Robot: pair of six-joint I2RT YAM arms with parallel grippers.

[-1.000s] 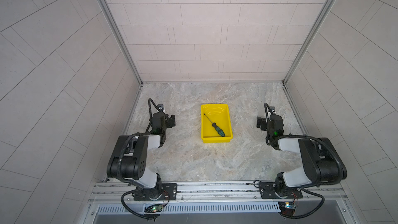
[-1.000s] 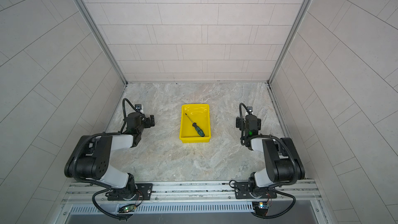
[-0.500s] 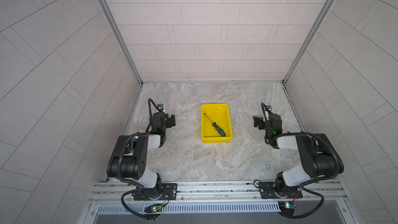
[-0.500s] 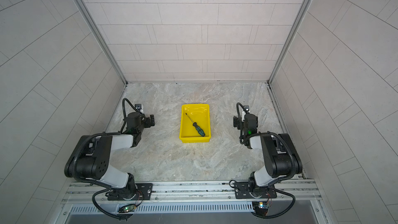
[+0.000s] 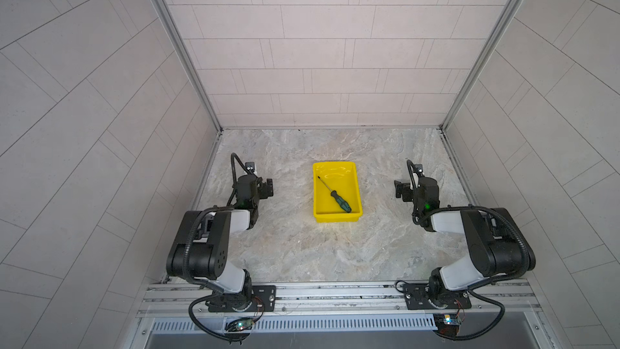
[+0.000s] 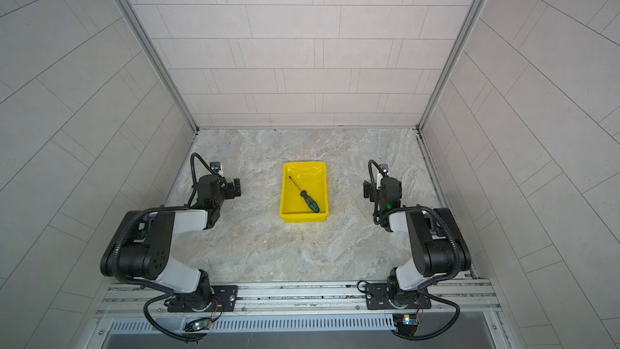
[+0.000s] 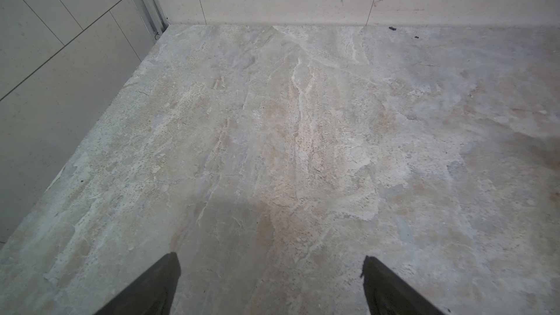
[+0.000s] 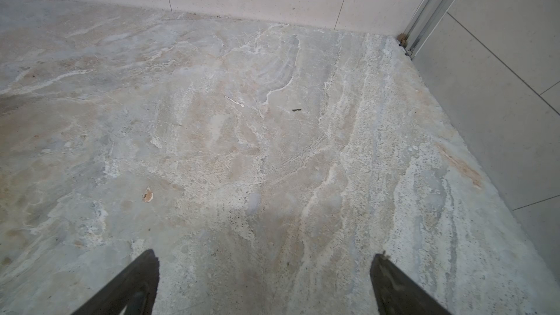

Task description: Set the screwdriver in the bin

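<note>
Lying diagonally in the bin (image 5: 337,219) (image 6: 303,218), the screwdriver (image 5: 335,195) (image 6: 304,195) is shown in both top views, its handle turned toward the right end effector (image 5: 399,189) (image 6: 366,189) and its tip toward the left end effector (image 5: 268,189) (image 6: 236,188). The bin is set on the counter (image 5: 302,250) between the two end effectors, well apart from each, and the screwdriver is touched by neither.

Nothing is held by the left end effector (image 7: 269,265): in its wrist view the two fingers (image 7: 151,289) are spread wide over bare counter, and only small dark specks (image 7: 392,28) are seen ahead of it by the back wall. The right end effector (image 8: 266,260) is likewise spread wide and empty; ahead of it a dark fleck (image 8: 296,110) and a small chip (image 8: 148,195) in the counter are seen. The stretch of counter between each end effector and the bin is crossed by nothing.

A green light (image 5: 242,202) is lit behind the left end effector, and another behind the right.

Both arms are folded, with the elbows drawn back toward the rail (image 5: 335,292) and the forearms held low, so that each end effector is kept just above the counter beside a side wall.
</note>
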